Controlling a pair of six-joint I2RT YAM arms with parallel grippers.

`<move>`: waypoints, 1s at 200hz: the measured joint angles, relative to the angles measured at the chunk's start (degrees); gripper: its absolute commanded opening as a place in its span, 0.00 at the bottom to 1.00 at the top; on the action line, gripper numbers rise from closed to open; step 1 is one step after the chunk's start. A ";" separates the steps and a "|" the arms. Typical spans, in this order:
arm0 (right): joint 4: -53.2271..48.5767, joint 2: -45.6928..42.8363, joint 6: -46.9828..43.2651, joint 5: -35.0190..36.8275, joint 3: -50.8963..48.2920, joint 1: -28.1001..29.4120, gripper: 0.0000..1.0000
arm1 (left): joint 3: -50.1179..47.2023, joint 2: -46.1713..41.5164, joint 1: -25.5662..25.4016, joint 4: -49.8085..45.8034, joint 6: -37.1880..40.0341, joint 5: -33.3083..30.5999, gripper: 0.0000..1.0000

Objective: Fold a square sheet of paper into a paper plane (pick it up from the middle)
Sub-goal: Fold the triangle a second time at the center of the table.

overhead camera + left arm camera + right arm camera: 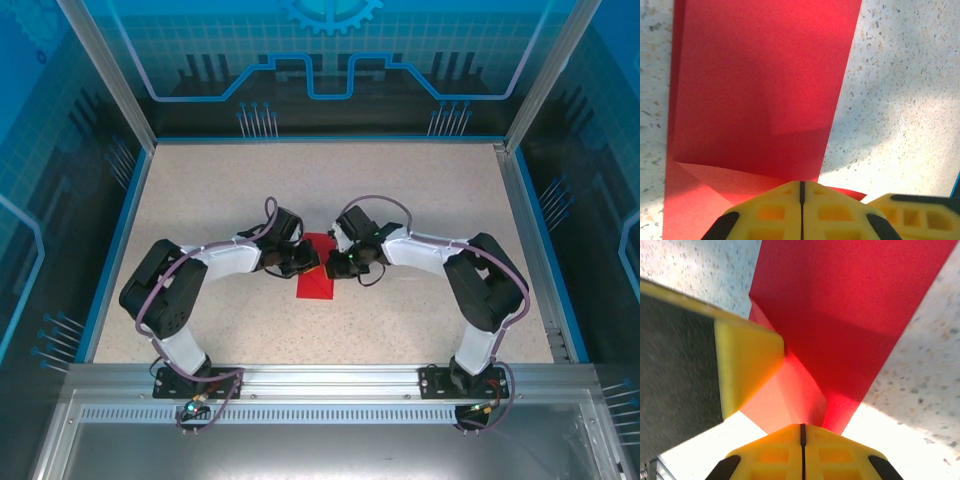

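The red sheet of paper (316, 287) lies mid-table, folded into a long strip (760, 85) with a lighter corner flap (790, 395) turned over at its end. My left gripper (307, 263) comes in from the left, and its yellow jaws are shut (801, 186) with the tips at the flap's edge. My right gripper (335, 266) meets it from the right, also shut (802, 427), with its tips against the flap. The left gripper's yellow finger (747, 365) rests on the paper beside it. I cannot tell if either pinches paper.
The speckled tabletop (420, 190) stretches wide behind and to both sides of the paper. Blue rails (118, 235) and glass walls bound it. An aluminium frame (330, 378) with both arm bases runs along the near edge.
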 measured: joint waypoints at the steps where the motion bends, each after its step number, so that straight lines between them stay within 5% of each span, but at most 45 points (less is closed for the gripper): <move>1: 0.02 0.00 0.07 -0.02 -0.04 0.04 0.07 | -0.02 0.00 0.02 0.00 0.02 0.00 0.07; 200: -3.61 6.95 3.30 3.89 4.83 2.91 0.06 | -0.33 3.02 2.75 -2.93 3.89 0.31 0.06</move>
